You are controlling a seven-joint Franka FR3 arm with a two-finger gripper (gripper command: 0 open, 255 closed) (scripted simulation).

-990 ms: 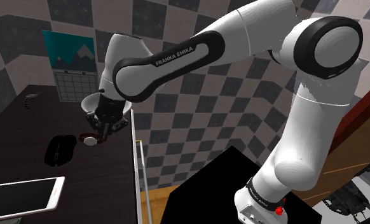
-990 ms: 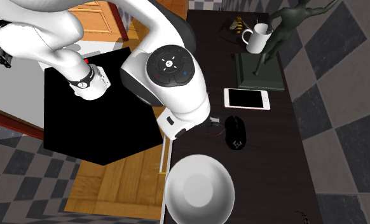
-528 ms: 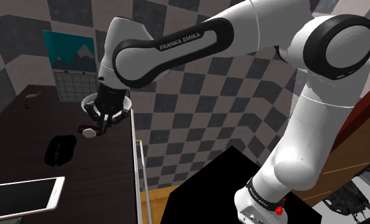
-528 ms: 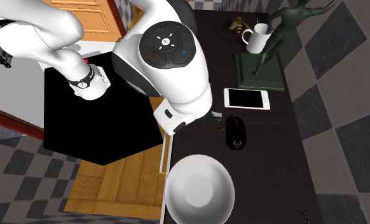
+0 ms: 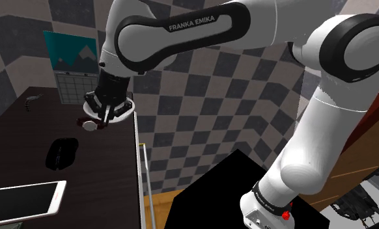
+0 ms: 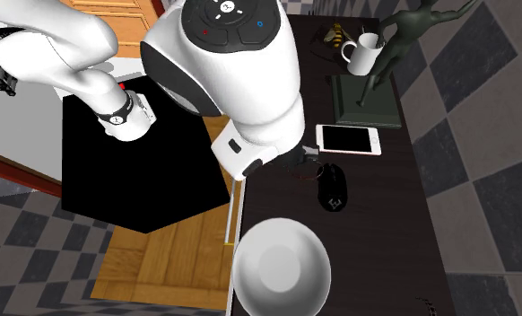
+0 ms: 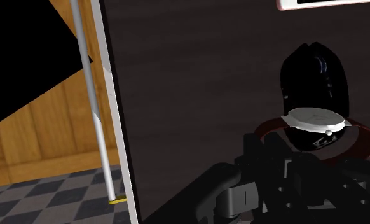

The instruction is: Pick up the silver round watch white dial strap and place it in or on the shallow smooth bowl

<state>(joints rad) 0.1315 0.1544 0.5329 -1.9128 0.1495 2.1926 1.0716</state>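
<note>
Pincer [image 5: 101, 118] points down from a wrist bent steeply under the arm [image 5: 182, 32], its black fingers pinching the watch [image 5: 88, 123], which hangs at their tips clear of the dark tabletop [image 5: 25, 130].

In the shoulder view the arm climbs from the black stand [image 5: 247, 188] at the lower right and folds at a large dark-capped joint high on the right. Its lettered forearm then runs across the top toward the left before turning down to the hand. From the second exterior view, which looks from above, the broad white link with its round dark cap covers the hand, out over the tabletop's near edge.

The wrist view brings the watch [image 7: 316, 119] close: a silver round case with a white dial and a small crown, on a dark red strap that loops out to either side, sitting just past the pincer's black fingers.

A black mouse [image 7: 314, 73] lies on the tabletop under and beyond the watch. A white-edged tablet [image 6: 347, 139] lies farther along, past the mouse.

The white bowl [image 5: 125, 110] shows partly behind the hand in the shoulder view. In the second exterior view the bowl [image 6: 282, 269] sits at the tabletop's edge, on the other side of the mouse [image 6: 331, 187] from the tablet, with nothing inside.
</note>
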